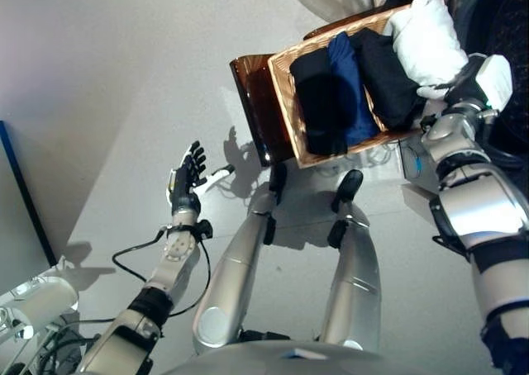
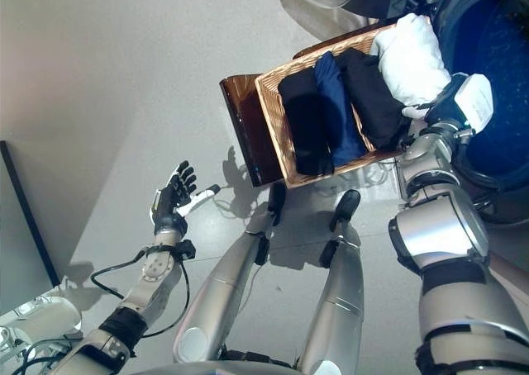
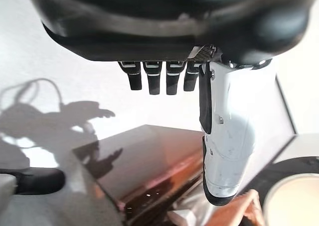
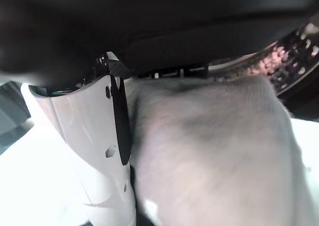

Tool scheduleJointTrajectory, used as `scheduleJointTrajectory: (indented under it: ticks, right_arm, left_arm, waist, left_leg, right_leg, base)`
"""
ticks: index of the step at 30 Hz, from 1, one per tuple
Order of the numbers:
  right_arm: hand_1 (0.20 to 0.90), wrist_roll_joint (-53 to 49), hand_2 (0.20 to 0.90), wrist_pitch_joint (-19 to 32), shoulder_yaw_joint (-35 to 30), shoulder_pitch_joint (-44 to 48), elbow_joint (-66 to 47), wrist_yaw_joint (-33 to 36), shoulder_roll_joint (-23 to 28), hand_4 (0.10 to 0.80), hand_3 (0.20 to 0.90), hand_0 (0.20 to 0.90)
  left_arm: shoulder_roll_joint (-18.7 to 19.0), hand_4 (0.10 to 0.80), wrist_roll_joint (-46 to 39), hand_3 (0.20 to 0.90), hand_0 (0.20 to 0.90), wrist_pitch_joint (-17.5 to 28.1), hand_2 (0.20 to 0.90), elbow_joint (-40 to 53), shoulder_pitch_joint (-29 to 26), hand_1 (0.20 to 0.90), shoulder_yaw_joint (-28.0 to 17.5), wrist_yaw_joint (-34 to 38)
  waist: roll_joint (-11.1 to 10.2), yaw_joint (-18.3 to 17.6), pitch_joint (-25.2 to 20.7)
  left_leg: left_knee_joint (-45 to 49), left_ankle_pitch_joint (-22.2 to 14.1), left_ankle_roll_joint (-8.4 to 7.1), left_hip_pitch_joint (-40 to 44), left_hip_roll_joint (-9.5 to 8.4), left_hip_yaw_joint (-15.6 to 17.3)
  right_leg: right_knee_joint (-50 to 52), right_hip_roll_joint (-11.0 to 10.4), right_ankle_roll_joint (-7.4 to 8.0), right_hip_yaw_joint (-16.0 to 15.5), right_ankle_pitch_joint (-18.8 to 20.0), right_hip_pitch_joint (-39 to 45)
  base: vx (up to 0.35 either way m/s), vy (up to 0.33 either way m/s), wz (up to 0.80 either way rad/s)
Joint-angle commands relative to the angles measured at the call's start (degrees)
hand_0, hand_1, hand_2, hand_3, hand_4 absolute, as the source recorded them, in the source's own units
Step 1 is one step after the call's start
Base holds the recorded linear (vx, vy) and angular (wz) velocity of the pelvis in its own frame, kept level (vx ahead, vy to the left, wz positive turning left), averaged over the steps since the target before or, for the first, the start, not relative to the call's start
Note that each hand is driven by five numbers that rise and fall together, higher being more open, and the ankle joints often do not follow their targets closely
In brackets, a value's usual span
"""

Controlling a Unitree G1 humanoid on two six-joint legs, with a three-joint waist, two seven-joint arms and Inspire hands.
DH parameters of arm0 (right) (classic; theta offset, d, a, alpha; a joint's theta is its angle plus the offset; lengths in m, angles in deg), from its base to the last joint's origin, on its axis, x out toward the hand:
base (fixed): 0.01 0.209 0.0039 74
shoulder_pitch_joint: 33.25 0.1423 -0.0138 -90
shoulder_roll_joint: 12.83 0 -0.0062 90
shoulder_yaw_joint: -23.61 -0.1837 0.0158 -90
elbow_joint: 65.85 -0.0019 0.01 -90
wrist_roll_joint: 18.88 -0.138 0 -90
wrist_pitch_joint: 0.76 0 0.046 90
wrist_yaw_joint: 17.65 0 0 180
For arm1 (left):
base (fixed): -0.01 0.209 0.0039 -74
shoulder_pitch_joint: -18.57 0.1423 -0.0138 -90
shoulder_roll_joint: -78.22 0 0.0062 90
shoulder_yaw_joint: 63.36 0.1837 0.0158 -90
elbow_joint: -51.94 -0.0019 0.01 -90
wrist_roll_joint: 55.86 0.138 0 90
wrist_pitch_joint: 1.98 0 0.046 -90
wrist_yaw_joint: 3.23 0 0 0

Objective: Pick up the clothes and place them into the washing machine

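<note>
Beside basket (image 1: 285, 94): right hand (image 1: 463, 82) clutching white garment (image 1: 426, 36).

No legible text, labels, numbers or signs on anything in view.

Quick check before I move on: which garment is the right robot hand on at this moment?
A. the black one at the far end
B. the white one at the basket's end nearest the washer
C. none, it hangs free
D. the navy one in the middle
B: the right robot hand is against the white garment in the wicker basket; its wrist view shows pale cloth beside the thumb.
</note>
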Motion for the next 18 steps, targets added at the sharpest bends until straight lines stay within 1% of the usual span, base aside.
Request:
scheduleJointTrajectory:
  ticks: [1, 6, 11, 18]
  right_arm:
    - [0.2, 0.9, 0.2, 1.2, 5.3, 5.6, -1.0, 2.6, 4.8, 0.3, 0.2, 0.2]
    - [0.2, 1.1, 0.2, 1.1, 4.8, 4.9, -0.8, 2.5, 4.4, 0.3, 0.2, 0.2]
    - [0.2, 0.2, 0.2, 1.4, 4.1, 4.4, -1.3, 2.6, 3.3, 0.3, 0.2, 0.2]
    - [0.2, -1.3, 0.2, 2.0, 2.9, 3.5, -2.3, 2.4, 1.6, 0.3, 0.2, 0.2]
  left_arm:
    - [3.4, 0.8, 1.4, 0.9, 0.9, 3.5, 0.9, 2.7, 3.0, 0.9, -2.0, 0.8]
    - [3.4, 0.8, 1.6, 0.9, 0.9, 3.6, 0.9, 2.0, 3.2, 0.9, -1.9, 0.8]
    - [3.5, 0.8, 1.7, 0.9, 0.9, 3.7, 0.9, 0.8, 2.6, 0.9, -1.9, 1.2]
    - [3.4, 0.8, 1.7, 0.9, 0.9, 3.6, 0.9, -0.8, 2.6, 0.9, -1.7, 0.8]
  waist:
    - [2.9, 1.6, -1.8]
    - [3.3, 1.9, -2.1]
    - [3.1, 1.7, -2.1]
    - [2.2, 1.3, -2.5]
  left_leg:
    - [3.3, -6.6, -4.13, -1.4, -0.43, -2.8]
    - [1.9, -6.0, -4.19, -0.3, -0.55, -2.9]
    - [1.2, -5.8, -4.19, 0.8, -0.59, -2.8]
    - [-1.2, -5.2, -4.32, 4.0, -0.41, -2.5]
  right_leg:
    - [3.2, 0.9, 0.19, 0.5, -8.1, 4.2]
    - [2.2, 0.8, 0.2, 0.5, -7.9, 5.2]
    - [1.2, 0.9, 0.32, 0.6, -7.3, 6.2]
    - [-2.3, 1.0, 0.81, 0.6, -6.0, 9.9]
  base:
    - [0.0, 0.0, 0.0]
    - [0.0, 0.0, 0.0]
    - [0.0, 0.0, 0.0]
    - [0.008, 0.004, -0.03]
